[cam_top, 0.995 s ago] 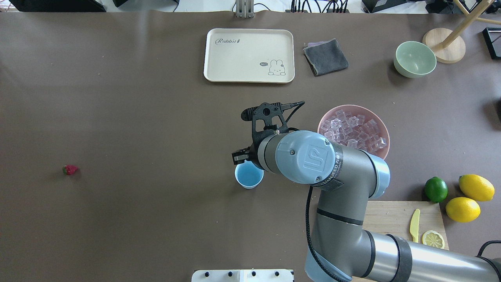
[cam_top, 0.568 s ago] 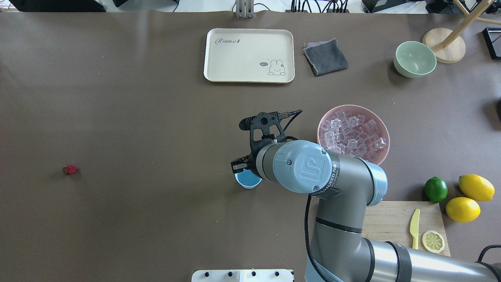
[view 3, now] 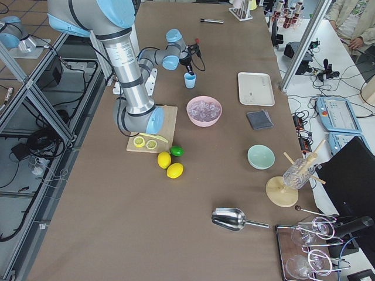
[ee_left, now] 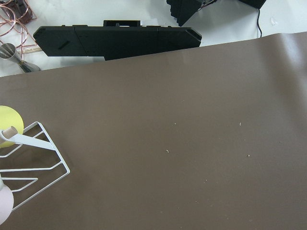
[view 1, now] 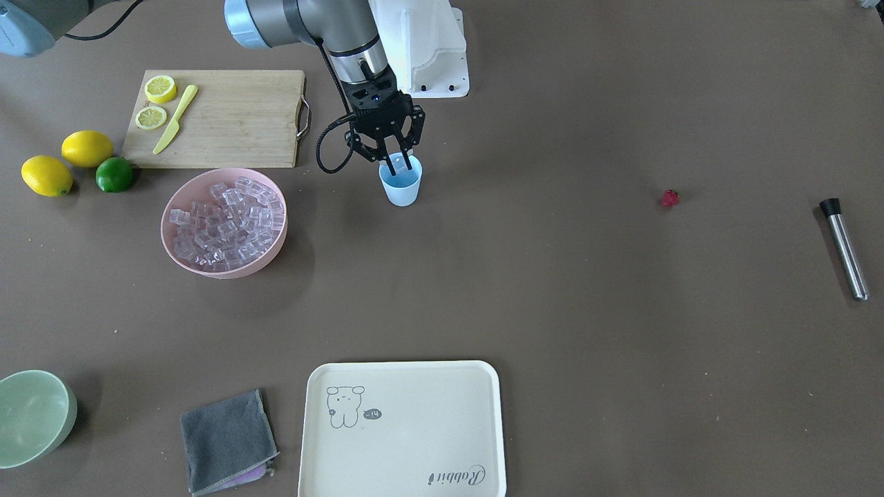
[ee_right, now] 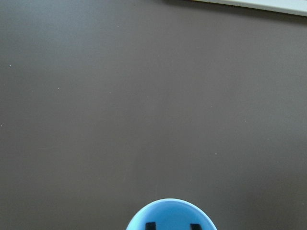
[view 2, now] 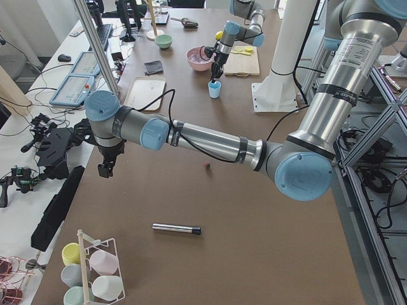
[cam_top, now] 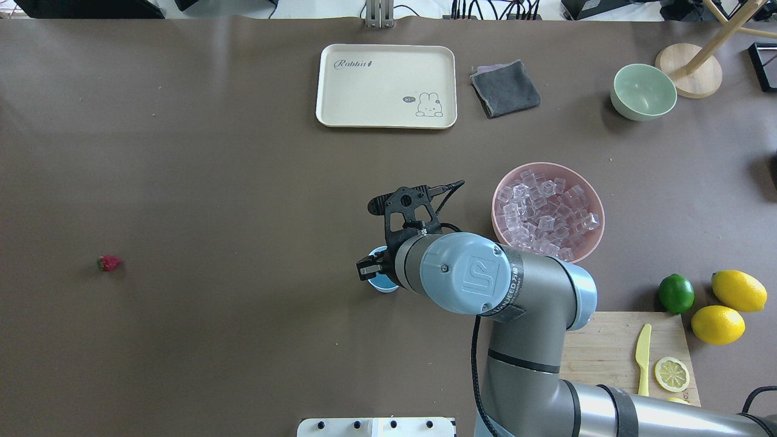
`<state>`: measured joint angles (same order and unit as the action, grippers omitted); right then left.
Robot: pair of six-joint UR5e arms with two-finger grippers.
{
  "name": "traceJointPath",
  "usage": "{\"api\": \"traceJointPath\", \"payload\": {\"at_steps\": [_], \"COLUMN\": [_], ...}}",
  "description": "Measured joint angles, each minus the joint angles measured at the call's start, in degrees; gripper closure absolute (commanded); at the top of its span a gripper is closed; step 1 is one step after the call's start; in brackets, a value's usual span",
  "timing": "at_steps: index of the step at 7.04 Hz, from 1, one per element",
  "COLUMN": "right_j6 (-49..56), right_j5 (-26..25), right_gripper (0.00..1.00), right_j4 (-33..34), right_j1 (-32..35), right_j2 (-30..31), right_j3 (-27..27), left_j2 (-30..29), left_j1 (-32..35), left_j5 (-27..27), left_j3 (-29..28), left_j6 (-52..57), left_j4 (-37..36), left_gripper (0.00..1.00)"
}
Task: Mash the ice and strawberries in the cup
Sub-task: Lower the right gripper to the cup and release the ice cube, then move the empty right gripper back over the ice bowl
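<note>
Black and two-fingered, the right hand (view 1: pixel 398 166) hangs point-down over the cup (view 1: pixel 401 188), its fingertips (ee_right: pixel 150 225) dipped just inside the rim. They stand parted, and the front view shows a clear ice cube between them. The one cup is smooth light blue plastic, tapered and upright, standing on the matte brown surface (view 1: pixel 552 290).

Directions follow the front-facing view. At 8 o'clock from the cup, near but apart, sits one wide pink bowl (view 1: pixel 228 270) heaped with ice (view 1: pixel 224 224). The cubes are clear and glassy, and too many to count. At 10 o'clock lies one wooden board (view 1: pixel 235 117) carrying two lemon slices (view 1: pixel 159 88) and one yellow plastic knife (view 1: pixel 175 129). Past its end are two whole lemons (view 1: pixel 87 148) and one round lime (view 1: pixel 114 174).

At 3 o'clock, well apart, lies the single strawberry (view 1: pixel 670 198), tiny and dark red, with a broad stretch of brown surface between it and the cup. Farther out the same way lies one steel rod (view 1: pixel 844 248) with a black cap.

At 6 o'clock, at the near edge, rests one cream tray (view 1: pixel 414 400) with rounded corners. One folded grey cloth (view 1: pixel 226 440) is at its 9 o'clock, then one pale green bowl (view 1: pixel 31 417), cut by the frame.

The left hand (view 2: pixel 105 170) hangs over the surface's far end, well apart from the cup. I cannot tell whether its fingers are parted.
</note>
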<state>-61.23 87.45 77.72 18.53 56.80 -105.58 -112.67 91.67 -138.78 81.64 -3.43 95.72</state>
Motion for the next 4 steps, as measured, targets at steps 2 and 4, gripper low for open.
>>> {"api": "traceJointPath", "payload": {"at_steps": [2,4], "right_j6": [0.13,0.2], "right_j5": [-0.12,0.17], "right_gripper": [0.0,0.0], "right_j4": [-0.08,0.2], "right_j1": [0.13,1.8], "right_j2": [0.01,-0.03], "right_j3": [-0.16,-1.36], "left_j2": [0.0,-0.04], "left_j1": [0.02,0.16], "left_j5": [0.0,-0.25], "left_j3": [-0.1,-0.33], "left_j6": [0.0,0.07], "left_j4": [0.0,-0.04], "left_gripper": [0.02,0.02]}}
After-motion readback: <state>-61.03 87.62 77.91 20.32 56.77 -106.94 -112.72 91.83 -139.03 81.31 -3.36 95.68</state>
